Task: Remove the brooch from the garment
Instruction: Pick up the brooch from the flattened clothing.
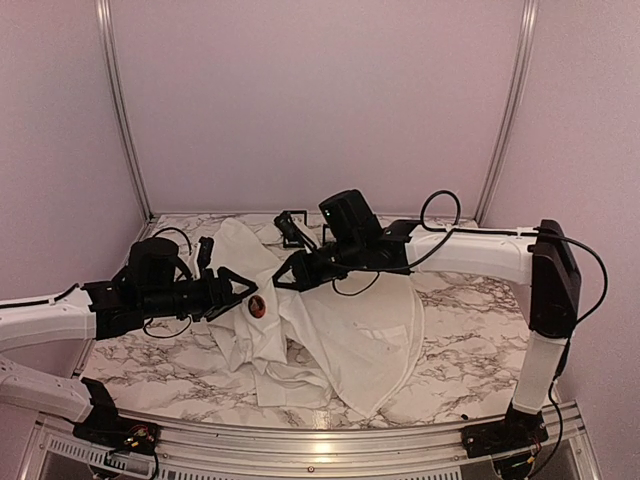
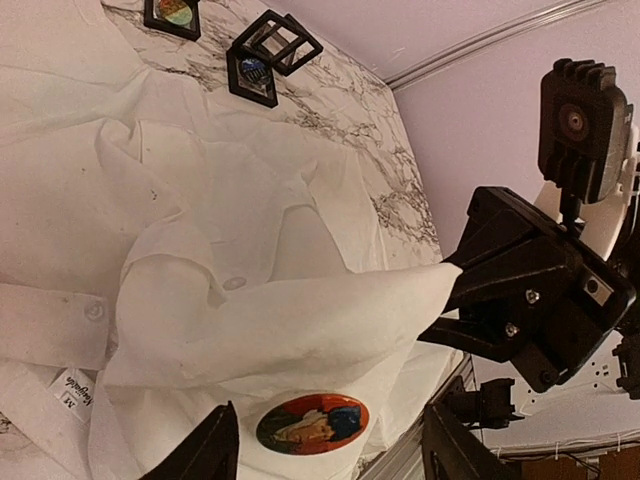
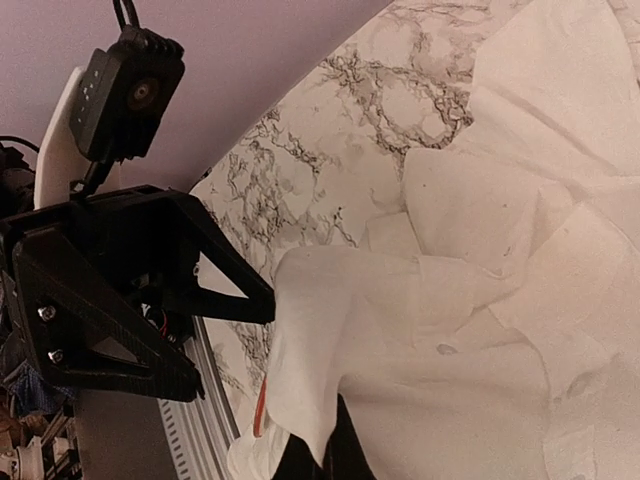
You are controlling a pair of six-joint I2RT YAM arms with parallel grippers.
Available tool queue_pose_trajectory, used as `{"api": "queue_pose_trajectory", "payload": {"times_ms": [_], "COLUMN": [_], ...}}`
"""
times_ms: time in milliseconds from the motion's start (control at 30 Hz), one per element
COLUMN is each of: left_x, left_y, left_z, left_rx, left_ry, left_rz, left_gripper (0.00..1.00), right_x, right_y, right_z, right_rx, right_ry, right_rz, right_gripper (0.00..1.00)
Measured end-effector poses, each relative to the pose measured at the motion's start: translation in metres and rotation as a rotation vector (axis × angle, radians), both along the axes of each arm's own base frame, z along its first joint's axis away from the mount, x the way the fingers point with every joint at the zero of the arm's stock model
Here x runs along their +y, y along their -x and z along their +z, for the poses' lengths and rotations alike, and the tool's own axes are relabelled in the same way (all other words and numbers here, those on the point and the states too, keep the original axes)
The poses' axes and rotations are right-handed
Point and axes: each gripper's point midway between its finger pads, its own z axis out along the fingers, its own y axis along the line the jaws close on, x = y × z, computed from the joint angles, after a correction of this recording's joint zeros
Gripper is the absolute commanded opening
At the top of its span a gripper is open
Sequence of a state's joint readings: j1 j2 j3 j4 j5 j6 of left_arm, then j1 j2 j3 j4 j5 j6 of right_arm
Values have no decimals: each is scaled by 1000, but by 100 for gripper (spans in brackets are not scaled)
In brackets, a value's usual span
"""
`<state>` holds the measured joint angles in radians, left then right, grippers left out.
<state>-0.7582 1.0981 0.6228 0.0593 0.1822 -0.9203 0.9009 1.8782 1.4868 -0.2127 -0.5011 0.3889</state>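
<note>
The garment (image 1: 350, 340) is a white shirt lying crumpled on the marble table. An oval brooch (image 2: 312, 423), orange-rimmed with a painted portrait, is pinned to a raised fold of it; the top view shows the brooch (image 1: 257, 308) by the left arm's tip. My left gripper (image 2: 325, 458) is open, with one finger on each side of the brooch and apart from it. My right gripper (image 3: 335, 462) is shut on a fold of the shirt cloth just above the brooch and holds it lifted. In the right wrist view only the brooch's orange edge (image 3: 260, 410) shows.
Small black frame boxes (image 2: 275, 45) stand on the marble at the back of the table (image 1: 480, 350), beyond the shirt. A sewn label (image 2: 72, 388) shows near the collar. The metal rail of the table's near edge (image 1: 330, 440) runs well clear of the brooch.
</note>
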Motion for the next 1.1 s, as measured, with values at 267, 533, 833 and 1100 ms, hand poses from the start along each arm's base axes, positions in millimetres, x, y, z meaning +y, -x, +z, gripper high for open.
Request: {"api": "queue_pose_trajectory", "payload": {"times_ms": [267, 533, 833, 1100], "left_x": [1, -6, -8, -8], "left_y": [0, -5, -4, -5], "left_z": [-10, -17, -22, -13], "left_rx": [37, 53, 65, 51], "left_ry": [-62, -85, -109, -123], "left_rz": [-5, -17, -39, -45], "left_gripper": [71, 60, 38, 29], "right_x": [8, 16, 26, 31], "right_y": [8, 18, 14, 8], "right_z": [15, 21, 15, 20], "right_rx": [28, 50, 55, 48], "right_ry": [-70, -100, -89, -88], "right_rz": [36, 66, 69, 58], "right_gripper": [0, 0, 0, 0]}}
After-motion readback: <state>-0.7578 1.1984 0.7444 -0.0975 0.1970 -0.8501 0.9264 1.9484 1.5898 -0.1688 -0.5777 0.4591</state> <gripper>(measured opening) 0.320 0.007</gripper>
